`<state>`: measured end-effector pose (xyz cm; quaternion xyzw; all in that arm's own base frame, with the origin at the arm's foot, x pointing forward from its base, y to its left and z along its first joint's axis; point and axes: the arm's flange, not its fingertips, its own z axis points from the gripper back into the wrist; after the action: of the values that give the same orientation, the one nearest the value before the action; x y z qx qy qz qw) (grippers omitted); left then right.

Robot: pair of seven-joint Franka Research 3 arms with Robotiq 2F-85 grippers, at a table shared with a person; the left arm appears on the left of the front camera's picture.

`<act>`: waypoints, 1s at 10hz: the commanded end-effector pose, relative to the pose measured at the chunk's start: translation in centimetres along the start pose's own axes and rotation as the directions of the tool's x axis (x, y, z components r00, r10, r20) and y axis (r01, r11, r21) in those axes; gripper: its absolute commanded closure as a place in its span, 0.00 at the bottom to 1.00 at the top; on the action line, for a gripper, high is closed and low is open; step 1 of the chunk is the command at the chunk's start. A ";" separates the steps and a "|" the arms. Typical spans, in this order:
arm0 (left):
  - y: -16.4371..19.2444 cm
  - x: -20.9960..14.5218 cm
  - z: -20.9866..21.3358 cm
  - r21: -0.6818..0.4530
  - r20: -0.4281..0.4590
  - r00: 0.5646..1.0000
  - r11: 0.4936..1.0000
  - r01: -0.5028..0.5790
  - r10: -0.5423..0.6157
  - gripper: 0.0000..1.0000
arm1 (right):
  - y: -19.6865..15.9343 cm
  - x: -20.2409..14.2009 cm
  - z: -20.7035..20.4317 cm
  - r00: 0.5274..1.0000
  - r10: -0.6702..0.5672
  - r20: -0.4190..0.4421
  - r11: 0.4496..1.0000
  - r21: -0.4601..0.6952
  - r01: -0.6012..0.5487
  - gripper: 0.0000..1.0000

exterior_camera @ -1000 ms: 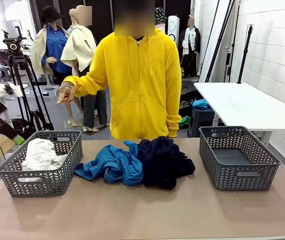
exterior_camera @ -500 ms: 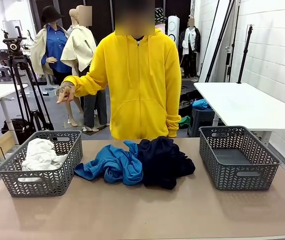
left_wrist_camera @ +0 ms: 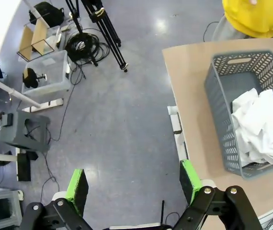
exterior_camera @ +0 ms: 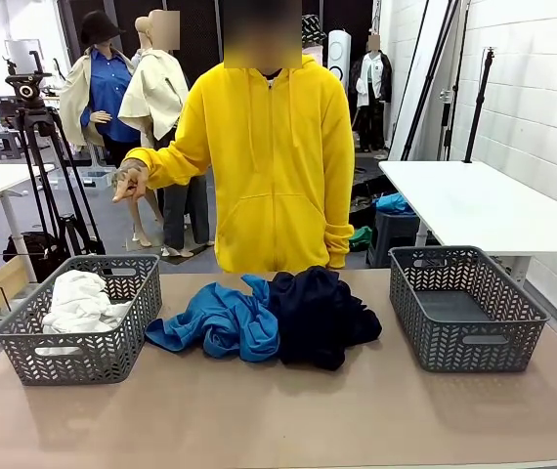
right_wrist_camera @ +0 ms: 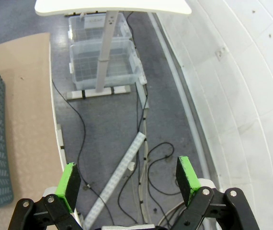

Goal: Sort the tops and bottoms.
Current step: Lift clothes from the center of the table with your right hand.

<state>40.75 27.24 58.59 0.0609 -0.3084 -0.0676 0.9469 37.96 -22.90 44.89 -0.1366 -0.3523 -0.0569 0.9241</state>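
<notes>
Table [exterior_camera: 278, 415]: we see a long tan top running across the front view, with the person at its far edge.
Person [exterior_camera: 274, 166]: stands behind the middle of the table in a yellow hooded top. One hand [exterior_camera: 127, 182] is held out to the side at chest height, well above the table; the other arm hangs down.
Left basket [exterior_camera: 75, 354]: a grey woven-look plastic basket on the table's left end, near the far edge. From the left wrist we look down on it from above.
Right basket [exterior_camera: 466, 330]: the same kind of basket on the table's right end, standing upright, its grey bottom showing through the open top.
Bottoms [exterior_camera: 320, 315]: a dark navy heap on the table between the two baskets, just right of the middle. We cannot tell how many pieces it holds.
Blue top [exterior_camera: 218, 322]: a crumpled heap on the table, touching the left side of the bottoms and lying just beside the left basket.
White top [exterior_camera: 79, 301]: bunched up inside the left basket, staying below the rim.
Left claw [left_wrist_camera: 132, 184]: hangs off the table's left end, over the grey floor, fingers spread wide with floor between the green pads.
Right claw [right_wrist_camera: 127, 179]: hangs off the table's right end, over floor and cables, also spread wide, gripping nothing.
</notes>
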 end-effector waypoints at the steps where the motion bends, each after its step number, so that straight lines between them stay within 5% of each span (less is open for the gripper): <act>1: -0.8 0.0 0.1 -0.003 -0.003 1.000 1.000 0.031 -0.031 0.00 | -0.1 -0.1 0.1 1.000 0.004 -0.004 1.000 0.003 -0.004 0.00; 6: -0.8 0.0 0.1 -0.003 -0.003 1.000 1.000 0.031 -0.031 0.00 | 0.0 0.0 0.0 1.000 0.000 0.000 1.000 0.000 0.000 0.00; 10: -0.8 0.0 0.1 -0.003 -0.003 1.000 1.000 0.031 -0.031 0.00 | 11.8 14.3 5.9 0.949 0.197 0.247 0.959 0.154 -0.239 0.00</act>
<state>41.10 26.25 58.74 0.0619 -0.3080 -0.0775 0.9462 45.12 -10.81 54.17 -0.1194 -0.4311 0.0735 0.8913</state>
